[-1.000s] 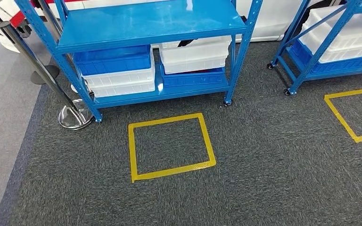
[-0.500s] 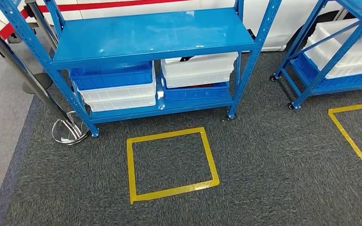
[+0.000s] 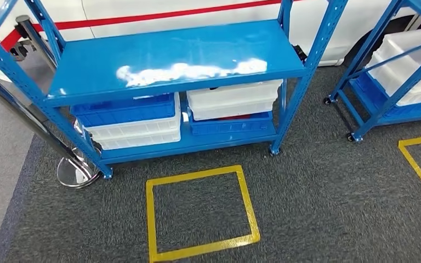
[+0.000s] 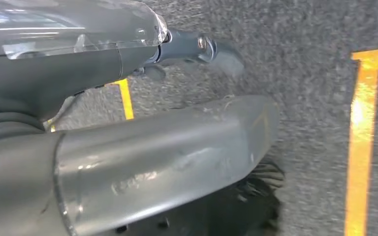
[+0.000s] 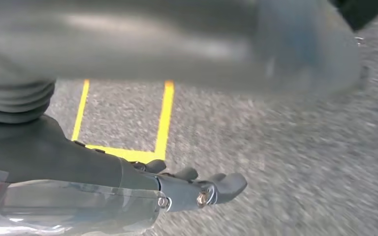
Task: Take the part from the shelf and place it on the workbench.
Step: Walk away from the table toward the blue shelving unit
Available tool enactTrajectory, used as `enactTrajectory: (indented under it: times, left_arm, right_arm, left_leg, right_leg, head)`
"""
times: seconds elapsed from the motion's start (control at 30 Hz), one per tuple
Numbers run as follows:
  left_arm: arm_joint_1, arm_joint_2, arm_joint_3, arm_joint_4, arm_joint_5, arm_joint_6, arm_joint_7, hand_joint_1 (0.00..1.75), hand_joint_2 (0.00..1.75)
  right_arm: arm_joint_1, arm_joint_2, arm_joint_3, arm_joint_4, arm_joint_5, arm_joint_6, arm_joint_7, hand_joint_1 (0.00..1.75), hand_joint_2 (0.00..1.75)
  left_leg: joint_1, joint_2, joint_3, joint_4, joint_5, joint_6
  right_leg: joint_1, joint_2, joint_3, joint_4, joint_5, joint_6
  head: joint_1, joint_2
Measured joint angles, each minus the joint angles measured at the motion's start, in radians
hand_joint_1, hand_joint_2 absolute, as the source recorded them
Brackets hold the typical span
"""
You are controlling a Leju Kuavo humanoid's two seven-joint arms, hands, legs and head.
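A blue metal shelf rack (image 3: 175, 60) stands on dark grey carpet (image 3: 318, 197), its glossy middle shelf bare; blue and white plastic bins (image 3: 134, 123) sit stacked on the bottom shelf. Which bin holds the part cannot be told. A yellow tape square (image 3: 200, 213) marks the carpet just before it. A second blue rack (image 3: 400, 71) stands to the right. The left hand (image 4: 177, 54) and right hand (image 5: 187, 187) hang over carpet, fingers loosely extended, holding nothing.

yellow tape square (image 3: 200, 213), grey carpet (image 3: 318, 203) (speckled)
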Motion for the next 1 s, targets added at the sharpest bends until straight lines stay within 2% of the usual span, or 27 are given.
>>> enactTrajectory:
  times: [0.03,0.07,0.1,0.13,0.17,0.2,0.23,0.27,0.3,0.33,0.4,0.47,0.5,0.53,0.6,0.63,0.67,0.7,0.77,0.8,0.83,0.9,0.97,1.0]
  left_arm:
    - [0.001,0.0,0.0,0.0,-0.001,0.0,0.0,0.0,0.0]
    - [0.003,0.0,0.0,0.0,-0.001,0.0,0.001,0.0,0.0]
    - [0.005,0.0,0.0,0.0,-0.002,0.0,0.002,0.0,0.0]
    - [0.009,0.0,0.0,0.0,-0.002,0.0,0.002,0.0,0.0]
    - [0.012,0.0,0.0,0.0,-0.002,0.001,0.002,0.0,0.0]
    - [0.016,0.0,0.0,0.0,-0.003,0.001,0.003,0.0,0.0]
    - [0.02,0.001,0.0,0.0,-0.003,0.002,0.003,0.0,0.0]
    - [0.021,0.001,0.001,0.0,-0.003,0.002,0.004,0.0,0.0]
    - [0.022,0.002,0.001,0.0,-0.004,0.003,0.005,0.0,0.0]
    - [0.021,0.002,0.001,0.0,-0.005,0.003,0.005,0.0,0.0]
    - [0.016,0.002,0.0,0.0,-0.006,0.003,0.004,0.0,0.0]
    - [0.013,0.003,0.0,0.0,-0.008,0.003,0.003,0.0,0.0]
    - [0.012,0.003,0.0,0.0,-0.009,0.003,0.004,0.0,0.0]
    - [0.012,0.003,0.0,0.0,-0.011,0.003,0.004,0.0,0.0]
    - [0.013,0.003,0.0,0.0,-0.013,0.003,0.005,0.0,0.0]
    - [0.014,0.003,0.0,0.0,-0.014,0.003,0.005,0.0,0.0]
    - [0.015,0.003,0.0,0.0,-0.014,0.003,0.006,0.0,0.0]
    - [0.016,0.003,0.0,0.0,-0.014,0.003,0.006,0.0,0.0]
    - [0.016,0.002,0.0,0.0,-0.013,0.003,0.007,0.0,0.0]
    - [0.015,0.001,0.0,0.001,-0.013,0.004,0.007,0.0,0.0]
    - [0.013,0.001,0.001,0.001,-0.013,0.004,0.008,0.0,0.0]
    - [0.008,0.003,0.001,0.001,-0.012,0.006,0.007,0.0,0.0]
    - [0.006,0.004,0.0,0.001,-0.013,0.007,0.006,0.0,0.0]
    - [0.006,0.004,0.0,0.001,-0.013,0.008,0.006,0.0,0.0]
  right_arm:
    - [0.0,0.0,-0.001,0.0,-0.006,0.005,0.0,0.0,1.75]
    - [0.0,0.0,-0.004,0.0,-0.014,0.011,0.0,0.0,1.75]
    - [0.0,0.0,-0.008,0.0,-0.025,0.017,0.001,0.0,1.75]
    - [-0.001,0.0,-0.013,0.0,-0.033,0.022,0.003,0.0,1.75]
    - [-0.001,0.001,-0.018,0.0,-0.037,0.024,0.004,0.0,1.75]
    - [0.001,0.003,-0.021,0.0,-0.038,0.025,0.005,0.0,1.75]
    - [0.003,0.006,-0.024,0.001,-0.036,0.025,0.006,0.0,1.75]
    - [0.004,0.009,-0.025,0.001,-0.034,0.025,0.007,0.0,1.75]
    - [0.005,0.011,-0.026,0.001,-0.033,0.024,0.008,0.0,1.75]
    - [0.003,0.013,-0.026,0.002,-0.031,0.024,0.007,0.0,1.75]
    - [-0.003,0.014,-0.026,0.002,-0.03,0.023,0.005,0.0,0.87]
    - [-0.011,0.015,-0.026,0.002,-0.03,0.025,0.002,0.0,0.0]
    - [-0.014,0.016,-0.026,0.002,-0.032,0.028,0.002,0.0,0.44]
    - [-0.015,0.016,-0.027,0.002,-0.035,0.031,0.001,0.0,0.87]
    - [-0.014,0.016,-0.029,0.002,-0.042,0.035,-0.001,0.0,1.75]
    - [-0.011,0.015,-0.031,0.002,-0.042,0.036,-0.003,0.0,1.75]
    - [-0.009,0.015,-0.031,0.002,-0.041,0.035,-0.005,0.0,1.75]
    - [-0.006,0.014,-0.032,0.002,-0.038,0.035,-0.007,0.0,1.75]
    - [0.001,0.014,-0.032,0.002,-0.034,0.033,-0.01,0.0,1.75]
    - [0.001,0.014,-0.032,0.002,-0.032,0.032,-0.01,0.0,1.75]
    - [0.0,0.014,-0.033,0.002,-0.032,0.031,-0.01,0.0,1.75]
    - [-0.007,0.016,-0.033,0.002,-0.031,0.029,-0.011,0.0,1.75]
    - [-0.01,0.017,-0.033,0.002,-0.031,0.029,-0.012,0.0,1.75]
    - [-0.011,0.018,-0.033,0.002,-0.031,0.028,-0.012,0.0,1.75]
  left_leg:
    - [0.002,0.002,-0.041,0.03,-0.046,-0.004]
    - [0.004,0.004,-0.076,0.04,-0.105,-0.006]
    - [0.006,0.005,-0.102,0.027,-0.157,-0.008]
    - [0.007,0.006,-0.121,-0.001,-0.184,-0.008]
    - [0.008,0.007,-0.136,-0.042,-0.167,-0.006]
    - [0.008,0.008,-0.15,-0.093,-0.095,0.0]
    - [0.005,0.009,-0.163,-0.147,0.009,0.006]
    - [0.0,0.009,-0.171,-0.185,0.096,0.013]
    - [-0.005,0.009,-0.172,-0.21,0.156,0.021]
    - [-0.009,0.008,-0.167,-0.222,0.171,0.027]
    - [-0.009,0.005,-0.132,-0.234,0.149,0.043]
    - [-0.006,0.008,-0.091,-0.251,0.129,0.056]
    - [-0.006,0.011,-0.071,-0.257,0.116,0.06]
    - [-0.006,0.013,-0.05,-0.26,0.101,0.062]
    - [-0.006,0.013,-0.005,-0.263,0.067,0.062]
    - [-0.006,0.012,0.019,-0.263,0.05,0.06]
    - [-0.006,0.011,0.043,-0.263,0.032,0.057]
    - [-0.006,0.011,0.065,-0.263,0.015,0.055]
    - [-0.009,0.01,0.1,-0.258,-0.021,0.048]
    - [-0.01,0.009,0.112,-0.258,-0.039,0.042]
    - [-0.011,0.007,0.121,-0.255,-0.049,0.036]
    - [-0.01,0.007,0.113,-0.228,-0.037,0.023]
    - [-0.007,0.008,0.065,-0.141,-0.021,0.011]
    - [-0.004,0.009,0.032,-0.089,-0.036,0.005]
  right_leg:
    - [0.0,0.004,0.025,-0.008,-0.015,0.0]
    - [0.0,0.008,0.051,-0.014,-0.031,0.001]
    - [0.001,0.014,0.076,-0.019,-0.048,0.002]
    - [0.001,0.018,0.102,-0.021,-0.066,0.003]
    - [0.001,0.021,0.126,-0.023,-0.084,0.003]
    - [0.001,0.023,0.145,-0.024,-0.103,0.004]
    - [0.002,0.026,0.161,-0.022,-0.122,0.007]
    - [0.002,0.029,0.174,-0.022,-0.14,0.013]
    - [0.002,0.032,0.188,-0.026,-0.153,0.02]
    - [0.002,0.033,0.201,-0.025,-0.157,0.028]
    - [-0.001,0.028,0.2,0.014,-0.134,0.042]
    - [-0.001,0.013,0.137,0.126,-0.101,0.048]
    - [-0.001,0.006,0.091,0.187,-0.107,0.05]
    - [0.0,0.002,0.042,0.235,-0.135,0.051]
    - [0.001,0.0,-0.036,0.271,-0.231,0.053]
    - [0.001,-0.001,-0.06,0.257,-0.266,0.053]
    - [0.003,-0.002,-0.077,0.227,-0.273,0.049]
    - [0.005,-0.002,-0.088,0.186,-0.242,0.044]
    - [0.013,-0.003,-0.103,0.096,-0.067,0.029]
    - [0.017,-0.002,-0.106,0.069,0.006,0.023]
    - [0.02,-0.001,-0.106,0.054,0.055,0.016]
    - [0.019,0.002,-0.09,0.045,0.051,0.006]
    - [0.014,0.003,-0.066,0.023,0.042,-0.005]
    - [0.013,0.003,-0.054,0.014,0.037,-0.01]
  head:
    - [-0.001,0.0]
    - [0.0,0.0]
    - [0.0,0.0]
    - [-0.001,0.0]
    - [-0.001,0.0]
    - [-0.002,0.0]
    - [-0.004,0.0]
    - [-0.003,0.0]
    - [-0.004,0.0]
    - [-0.003,0.0]
    - [-0.002,0.0]
    - [0.005,0.0]
    - [0.009,0.0]
    - [0.011,0.0]
    - [0.012,0.0]
    - [0.012,0.0]
    - [0.014,0.0]
    - [0.015,0.0]
    - [0.016,0.0]
    - [0.015,0.0]
    - [0.014,0.0]
    - [0.012,0.0]
    - [0.009,0.0]
    - [0.008,0.0]
